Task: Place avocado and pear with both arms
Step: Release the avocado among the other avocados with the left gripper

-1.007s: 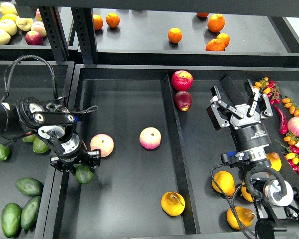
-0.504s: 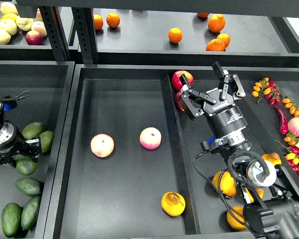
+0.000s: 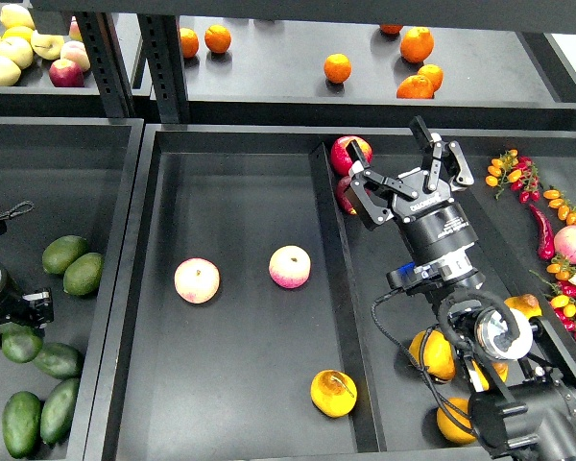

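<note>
Hands first: my right hand (image 3: 410, 180) is hanging over the right tray with its two fingers spread wide and nothing between them, up near the shiny red apple (image 3: 350, 154) at the divider. My left hand (image 3: 2, 312) is way out at the left edge, low over the green pile; it's dark and half cut off, so I can't tell how wide it's open around the avocado it holds.

Moving outward, the smooth dark green egg-shaped avocados sit in the left tray, one (image 3: 20, 344) right under or against the left hand, a pair (image 3: 63, 254) just above and more below. The roundish golden yellow-orange pear (image 3: 333, 392) with the brown blemish lies at the bottom of the big black middle tray (image 3: 240, 192), by the divider, along with two pink-cream peaches (image 3: 197, 280). More pears (image 3: 432, 351) are in the right tray, partly behind my own arm.

My read: one pear looks placed, and the avocado half is still in hand. Next I'd want the left hand to set down the avocado it brought from the middle tray among the others in the left tray.
</note>
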You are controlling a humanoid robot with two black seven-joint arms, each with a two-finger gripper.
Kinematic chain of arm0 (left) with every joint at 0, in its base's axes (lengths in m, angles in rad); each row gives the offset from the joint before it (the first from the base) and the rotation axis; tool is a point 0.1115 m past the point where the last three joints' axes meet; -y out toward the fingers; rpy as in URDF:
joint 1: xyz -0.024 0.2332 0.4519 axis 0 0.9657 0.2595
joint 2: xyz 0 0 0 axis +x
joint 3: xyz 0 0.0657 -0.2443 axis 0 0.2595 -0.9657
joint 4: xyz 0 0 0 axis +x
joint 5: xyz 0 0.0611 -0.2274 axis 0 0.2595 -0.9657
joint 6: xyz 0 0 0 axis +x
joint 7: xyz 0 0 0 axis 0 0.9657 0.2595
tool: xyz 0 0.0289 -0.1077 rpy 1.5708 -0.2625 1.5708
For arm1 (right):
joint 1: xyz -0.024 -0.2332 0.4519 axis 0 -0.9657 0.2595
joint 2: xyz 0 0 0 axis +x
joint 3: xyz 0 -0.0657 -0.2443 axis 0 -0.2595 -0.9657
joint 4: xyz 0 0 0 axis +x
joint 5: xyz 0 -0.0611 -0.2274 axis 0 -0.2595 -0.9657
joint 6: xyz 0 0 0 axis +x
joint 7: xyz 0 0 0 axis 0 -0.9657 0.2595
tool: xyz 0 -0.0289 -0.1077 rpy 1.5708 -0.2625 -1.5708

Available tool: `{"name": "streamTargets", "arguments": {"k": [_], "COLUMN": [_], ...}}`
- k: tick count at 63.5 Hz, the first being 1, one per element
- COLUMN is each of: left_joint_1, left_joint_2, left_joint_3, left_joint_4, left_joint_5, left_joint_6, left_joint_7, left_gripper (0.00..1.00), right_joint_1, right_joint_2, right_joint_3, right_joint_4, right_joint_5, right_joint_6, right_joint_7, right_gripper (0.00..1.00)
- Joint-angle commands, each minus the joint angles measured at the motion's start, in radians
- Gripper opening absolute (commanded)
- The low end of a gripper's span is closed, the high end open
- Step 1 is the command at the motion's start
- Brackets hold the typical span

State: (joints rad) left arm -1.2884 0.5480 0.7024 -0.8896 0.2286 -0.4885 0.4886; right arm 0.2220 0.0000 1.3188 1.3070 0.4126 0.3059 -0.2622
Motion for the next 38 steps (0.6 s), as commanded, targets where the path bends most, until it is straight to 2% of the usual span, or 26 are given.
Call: {"name": "streamTargets", "arguments": {"k": [1,38], "left_joint_1": [0.029,0.123], "left_joint_2": [-0.026,-0.129], "left_joint_3": [-0.011,-0.029], "left_joint_4": [0.046,0.176], "left_joint_5": [0.000,0.002], "left_joint_6": [0.000,0.000], "left_joint_7": [0.000,0.000], "left_gripper": [0.28,0.31], "right_joint_1": [-0.001,-0.001], "right_joint_2": [0.000,0.000], "right_joint_3": [-0.001,0.002], "right_joint_4": [0.001,0.006], "right_joint_5": [0.002,0.005], "right_joint_6": [0.002,0.010], "right_joint_7": [0.000,0.000], "right_gripper": [1.00,1.00]}}
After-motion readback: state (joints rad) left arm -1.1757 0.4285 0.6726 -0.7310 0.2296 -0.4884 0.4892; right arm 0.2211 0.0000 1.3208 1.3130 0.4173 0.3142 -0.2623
